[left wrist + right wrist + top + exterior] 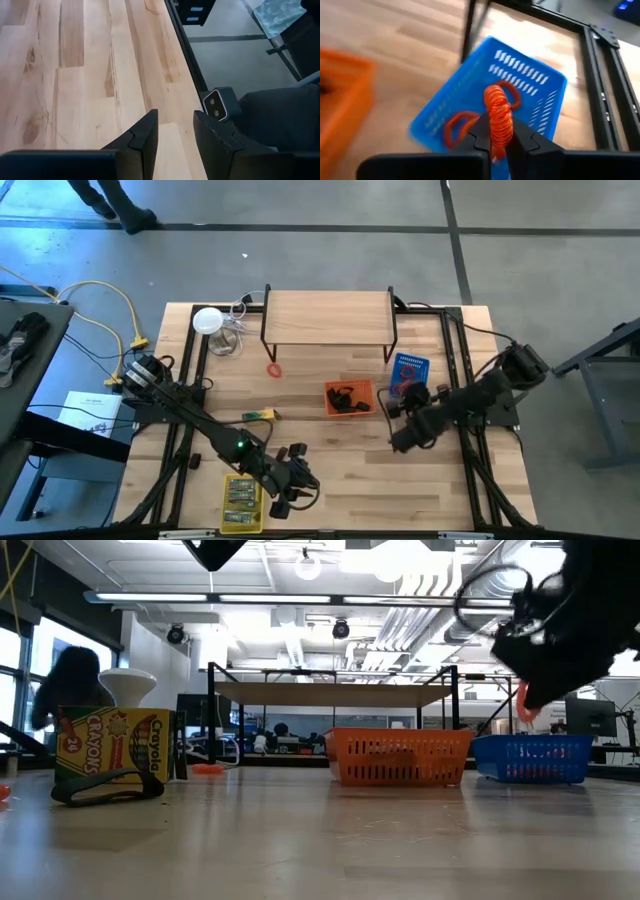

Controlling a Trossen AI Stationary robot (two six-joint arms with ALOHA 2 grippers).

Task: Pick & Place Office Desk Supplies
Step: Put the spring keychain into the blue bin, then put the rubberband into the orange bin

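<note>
My right gripper (496, 145) is shut on a red coiled band (498, 111) and hovers above the blue basket (470, 107), which holds more red bands (456, 125). The high view shows it (398, 412) at the blue basket's (411, 366) near side. The orange basket (350, 398) holds black clips. One red band (274, 370) and one yellow-green pack (260, 416) lie on the table. My left gripper (175, 135) is open over bare wood near the table's near edge, beside the yellow basket (240, 502) of packs. My right gripper pinches the red coiled band between its two fingers (479, 131), on the coil's upper end. The band is lifted clear above the blue basket. The rest of the coil (495, 97) stands out beyond the fingertips. In the low view the band (521, 705) hangs under the gripper.
A wooden shelf on black legs (328, 318) stands at the far side, with a white round disc (207, 320) to its left. Black frame rails (455, 370) run along both table sides. A small camera (216, 103) sits at the near edge. Open wood lies between the baskets.
</note>
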